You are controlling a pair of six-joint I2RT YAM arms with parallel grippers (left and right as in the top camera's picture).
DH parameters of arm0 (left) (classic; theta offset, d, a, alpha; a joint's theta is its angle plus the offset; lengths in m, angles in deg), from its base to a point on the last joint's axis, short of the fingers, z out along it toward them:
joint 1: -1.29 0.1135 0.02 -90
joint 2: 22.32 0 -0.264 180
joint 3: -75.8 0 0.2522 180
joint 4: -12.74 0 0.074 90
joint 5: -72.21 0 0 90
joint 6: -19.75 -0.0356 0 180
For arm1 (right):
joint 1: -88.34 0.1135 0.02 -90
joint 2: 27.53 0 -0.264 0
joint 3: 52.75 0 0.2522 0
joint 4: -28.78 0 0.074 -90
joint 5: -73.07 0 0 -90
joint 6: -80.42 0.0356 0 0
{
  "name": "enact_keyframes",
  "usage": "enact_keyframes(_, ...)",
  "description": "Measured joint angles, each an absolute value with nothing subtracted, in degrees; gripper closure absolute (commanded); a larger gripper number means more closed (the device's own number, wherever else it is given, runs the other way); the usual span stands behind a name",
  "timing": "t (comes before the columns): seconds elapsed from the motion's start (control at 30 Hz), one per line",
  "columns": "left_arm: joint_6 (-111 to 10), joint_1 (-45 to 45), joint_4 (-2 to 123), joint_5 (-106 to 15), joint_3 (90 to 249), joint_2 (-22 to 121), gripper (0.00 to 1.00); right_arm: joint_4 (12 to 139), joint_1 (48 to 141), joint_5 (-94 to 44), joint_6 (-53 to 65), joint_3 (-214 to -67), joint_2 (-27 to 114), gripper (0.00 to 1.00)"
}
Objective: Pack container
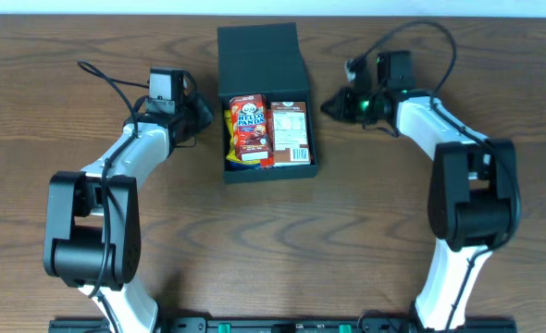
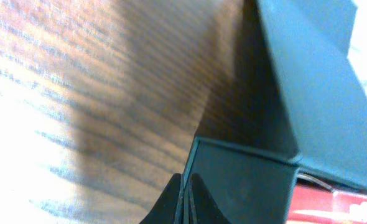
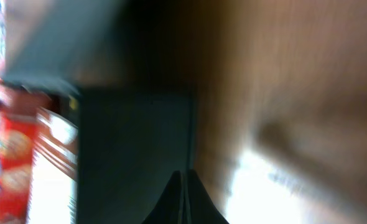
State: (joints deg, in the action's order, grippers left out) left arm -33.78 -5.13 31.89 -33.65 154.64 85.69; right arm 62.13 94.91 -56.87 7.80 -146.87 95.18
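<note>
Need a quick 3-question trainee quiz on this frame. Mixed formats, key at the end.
1. True or false: the hinged flap lid of the matte black square cardboard box is closed.
2. Where is the red Hello Panda snack carton? A) inside the box B) on the table C) on top of the lid
3. Short answer: are the left claw and the right claw open or shut?

Key: 1 false, the lid stands open. 2 A. 3 both shut, each beside the box and holding nothing.
</note>
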Motion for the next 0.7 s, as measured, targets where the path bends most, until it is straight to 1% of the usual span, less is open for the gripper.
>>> enact_keyframes(0.23, -33.1, -5.2, 35.9, -34.0, 154.6, 85.7, 0.94, 69.0, 98.5, -59.6, 6.8, -146.7, 95.7, 0.98)
enact_keyframes(0.33, -32.9, -5.2, 36.9, -34.8, 154.6, 85.7, 0.94, 70.1, 99.3, -60.0, 6.3, -146.7, 95.7, 0.98)
enact_keyframes(0.7, -32.7, -5.2, 42.2, -39.4, 155.0, 85.7, 0.94, 75.0, 99.4, -61.5, 3.9, -146.7, 95.7, 0.98)
